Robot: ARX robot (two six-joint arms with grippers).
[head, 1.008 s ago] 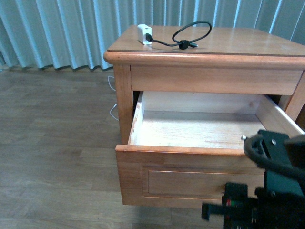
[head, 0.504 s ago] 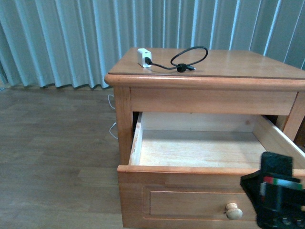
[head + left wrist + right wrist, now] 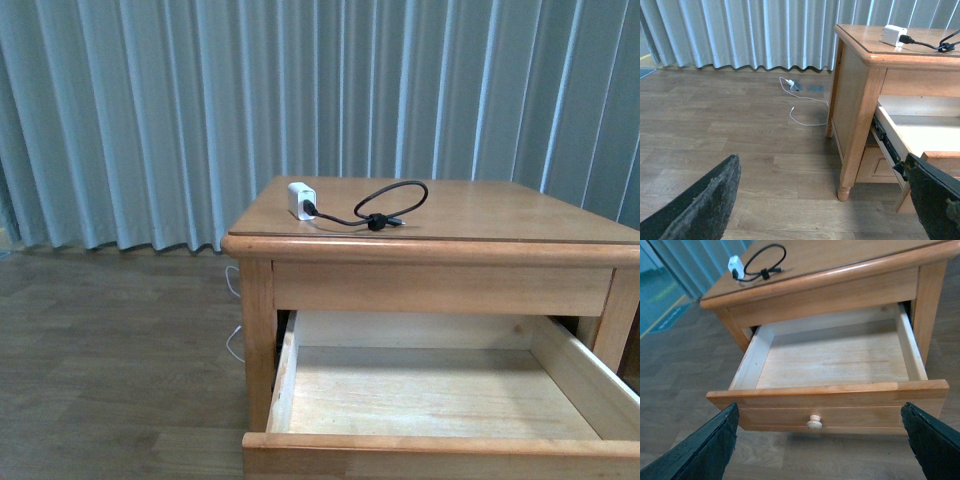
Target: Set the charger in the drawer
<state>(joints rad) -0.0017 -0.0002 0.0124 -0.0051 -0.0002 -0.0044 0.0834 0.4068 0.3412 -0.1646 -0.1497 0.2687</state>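
Note:
The charger, a small white cube with a black looped cable, lies on the nightstand top near its front left corner. It also shows as the charger and the charger in the wrist views. Below the top, the drawer is pulled far out and its pale inside holds nothing. My right gripper hangs open in front of the drawer, a little way out from its round knob. My left gripper is open above the floor, left of the nightstand. Neither gripper shows in the front view.
Pale pleated curtains hang behind the nightstand. A thin white cable lies on the wood floor by a floor socket. The nightstand's front left leg stands close to my left gripper.
The front view has lifted, so the tabletop sits lower in the picture and the drawer front and knob have dropped out. The right arm, seen at lower right before, has left that view.

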